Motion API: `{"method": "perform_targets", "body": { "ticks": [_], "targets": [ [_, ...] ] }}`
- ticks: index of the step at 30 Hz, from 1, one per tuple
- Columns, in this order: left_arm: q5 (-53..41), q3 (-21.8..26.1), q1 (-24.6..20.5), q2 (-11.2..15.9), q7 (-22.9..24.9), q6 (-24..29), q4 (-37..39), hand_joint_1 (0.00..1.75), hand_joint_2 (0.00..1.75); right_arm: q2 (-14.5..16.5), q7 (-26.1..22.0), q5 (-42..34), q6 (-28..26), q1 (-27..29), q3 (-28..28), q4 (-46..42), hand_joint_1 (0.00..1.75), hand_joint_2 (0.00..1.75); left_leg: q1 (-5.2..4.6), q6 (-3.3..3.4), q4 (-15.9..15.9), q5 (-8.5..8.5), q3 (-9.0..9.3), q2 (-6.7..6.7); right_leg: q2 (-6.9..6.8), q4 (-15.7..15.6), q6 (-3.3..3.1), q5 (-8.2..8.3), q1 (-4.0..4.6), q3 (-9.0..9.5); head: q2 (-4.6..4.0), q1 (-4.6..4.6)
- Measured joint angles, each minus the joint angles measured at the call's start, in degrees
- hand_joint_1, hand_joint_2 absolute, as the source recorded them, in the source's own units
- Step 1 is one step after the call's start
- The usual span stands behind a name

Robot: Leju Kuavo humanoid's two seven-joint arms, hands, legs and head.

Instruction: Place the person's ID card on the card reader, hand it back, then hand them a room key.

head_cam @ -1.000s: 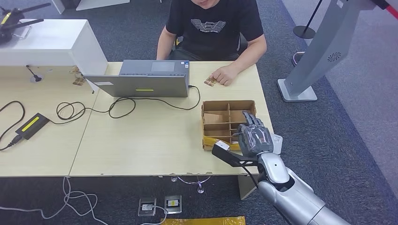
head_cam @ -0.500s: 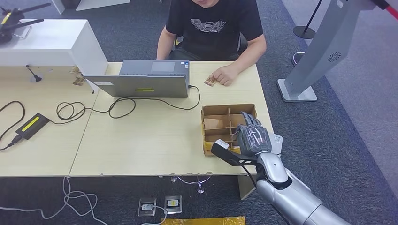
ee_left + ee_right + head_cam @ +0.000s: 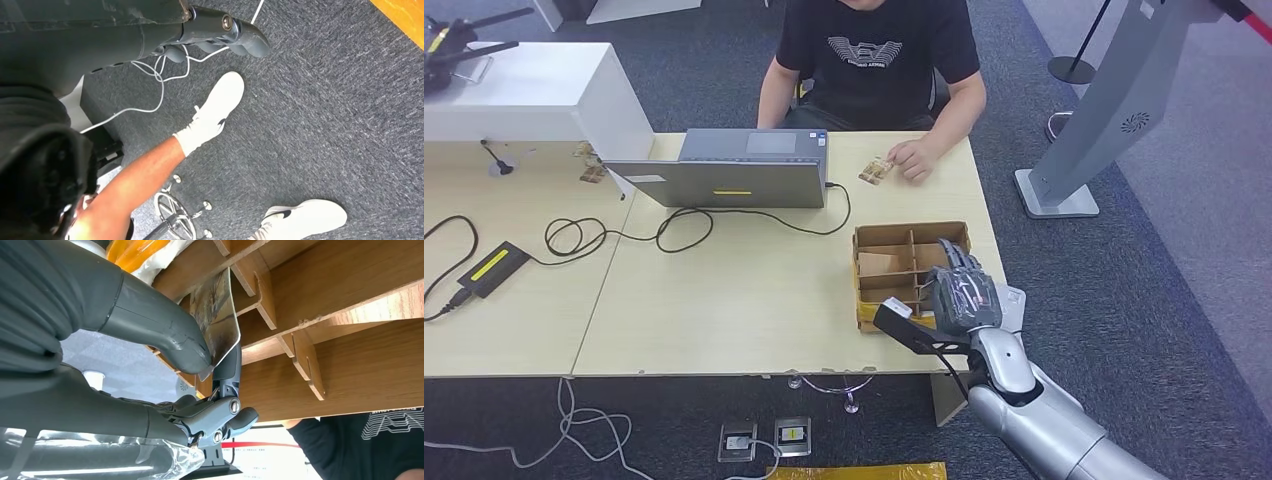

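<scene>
Right hand [image 3: 965,294]: over the divided cardboard box [image 3: 906,240], thumb and a finger pinching a room key [image 3: 218,315].
Room key: held, inside a box compartment.
ID card [image 3: 876,171]: beside the person's hand [image 3: 913,157], well apart from the robot's.

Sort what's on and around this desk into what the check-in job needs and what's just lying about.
Belongs to the job:
right hand, pinching a card over the divided wooden box
card beside the person's hand

Just lying about:
laptop and its cable
black power brick
white box
grey stand
</scene>
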Motion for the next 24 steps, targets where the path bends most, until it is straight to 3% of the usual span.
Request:
{"method": "perform_targets", "body": {
  "ticks": [7,24],
  "targets": [
    [0.55,0.0,0.01,0.12,0.0,0.08,0.0,0.0,0.0,-0.23,2.03,4.57,-2.09,-0.12,-0.03,-0.88,1.75,1.75,0.0,0.0,0.01,0.0,0.0,0.0,0.01,0.0,0.0,0.01,0.0,0.0,0.01,-0.01],
    [2.97,0.0,-0.08,0.43,0.01,-0.11,0.0,0.0,0.0,-2.95,5.16,14.46,3.77,-6.32,-3.21,-14.76,1.75,1.75,0.0,-0.01,0.01,0.01,0.02,0.08,0.14,0.01,-0.02,0.04,0.0,-0.04,0.0,-0.01]
  ]
}}
